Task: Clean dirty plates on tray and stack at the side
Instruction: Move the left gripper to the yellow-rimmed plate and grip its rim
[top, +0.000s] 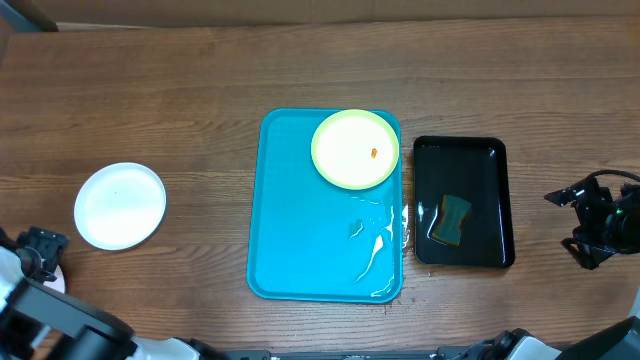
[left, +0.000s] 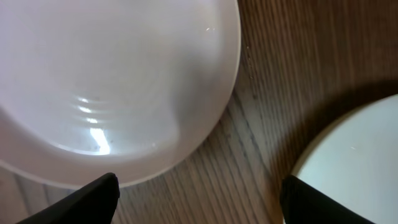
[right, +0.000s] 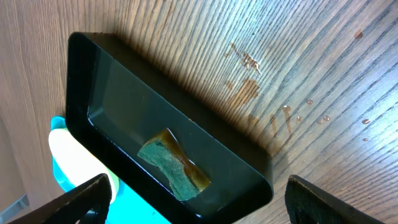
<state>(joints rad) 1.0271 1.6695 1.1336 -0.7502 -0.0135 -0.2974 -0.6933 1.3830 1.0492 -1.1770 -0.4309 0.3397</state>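
blk tray (top: 462, 165) w/ sponge (top: 454, 218), wood table (top: 180, 90)

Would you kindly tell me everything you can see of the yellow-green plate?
The yellow-green plate is round and shallow, with a pale centre and a brighter lime rim, and it looks like smooth plastic. It lies flat and right way up in the top right corner of the tray in the overhead view, reaching the tray's raised edge there. A small orange smear sits just right of its centre, and the rest of its surface looks clean. Only the tray touches it.
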